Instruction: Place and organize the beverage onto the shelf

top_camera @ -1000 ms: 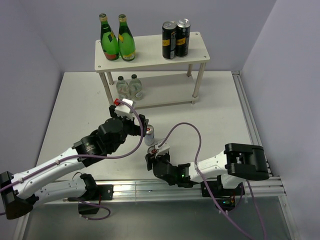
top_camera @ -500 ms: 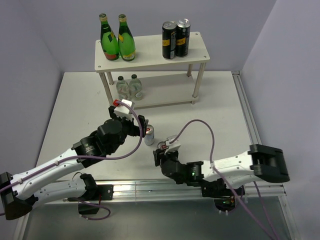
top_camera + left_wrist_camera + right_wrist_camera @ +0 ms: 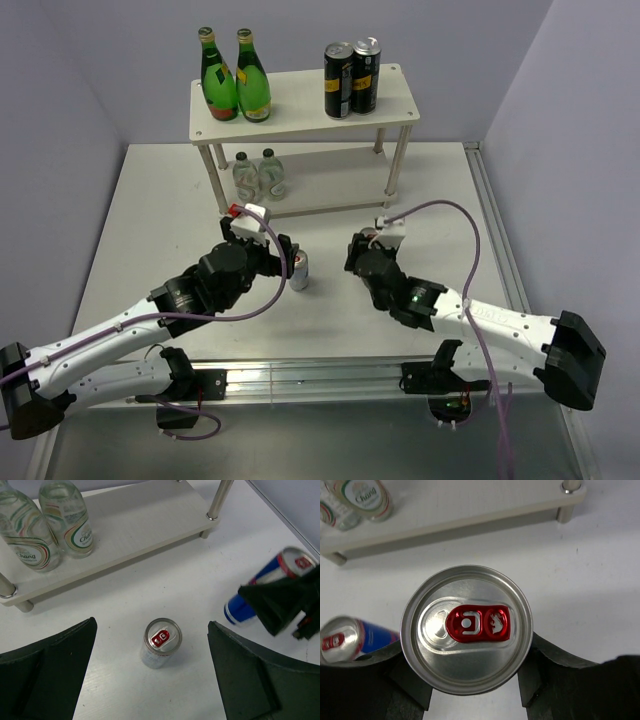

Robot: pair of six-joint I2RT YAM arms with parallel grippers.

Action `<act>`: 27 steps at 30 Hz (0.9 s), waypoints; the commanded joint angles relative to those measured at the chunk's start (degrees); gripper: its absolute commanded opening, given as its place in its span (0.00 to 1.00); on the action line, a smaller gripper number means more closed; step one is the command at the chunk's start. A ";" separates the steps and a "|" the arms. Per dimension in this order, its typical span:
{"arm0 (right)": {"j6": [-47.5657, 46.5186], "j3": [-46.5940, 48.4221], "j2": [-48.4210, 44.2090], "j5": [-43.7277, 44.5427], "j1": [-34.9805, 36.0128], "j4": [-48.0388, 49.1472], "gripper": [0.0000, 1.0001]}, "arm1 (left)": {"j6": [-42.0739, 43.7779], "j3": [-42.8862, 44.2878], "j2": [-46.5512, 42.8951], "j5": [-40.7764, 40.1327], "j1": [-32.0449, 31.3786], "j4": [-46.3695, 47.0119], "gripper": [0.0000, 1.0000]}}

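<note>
My right pincer (image 3: 360, 255) is clenched on a slim blue-and-silver can (image 3: 466, 635). In its wrist view the two fingers (image 3: 405, 672) press the can's wall from either side just under the rim, and the red tab faces straight up at me. The can hangs clear of the table (image 3: 580, 595), with the shelf (image 3: 470, 525) ahead of the fingers and the two clear bottles (image 3: 367, 497) on its lower board, ahead and to the left.

I judge this can stiff enough for a firm pinch, but its wall is thin. Too much squeeze would dent it, and the smooth metal could slip if I ease off. Full, it would carry some weight. Being tall and narrow, it should tip easily when set down, so I would keep it upright. A hold on the bare middle of the body seems safest.

My left pincer (image 3: 151, 630) is released, jaws spread wide. The second can (image 3: 161, 642) stands on the table below and beyond its fingers, touching neither. The black cans (image 3: 350, 78) are on the top board.
</note>
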 commanded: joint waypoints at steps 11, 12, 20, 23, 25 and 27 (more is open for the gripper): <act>-8.85 22.12 23.47 -13.34 -19.43 19.14 0.00 | -3.60 -2.67 -1.18 2.35 -1.57 1.60 0.97; -10.07 23.09 25.07 -13.08 -20.05 21.15 0.00 | -3.68 -2.75 -1.36 2.35 -1.75 1.77 0.97; -13.68 36.88 40.89 -15.36 -26.47 24.59 0.00 | -4.56 -3.63 -0.39 3.58 -2.71 2.39 0.96; -15.53 40.66 45.72 -14.84 -27.26 24.95 0.00 | -4.65 -3.98 0.13 3.06 -3.24 2.65 0.95; -17.29 42.08 48.19 -14.14 -27.61 25.74 0.00 | -4.57 -4.42 0.13 2.97 -3.42 3.35 0.95; -18.87 43.75 49.51 -13.35 -28.14 26.09 0.00 | -4.74 -5.13 -0.22 3.05 -3.42 3.97 0.95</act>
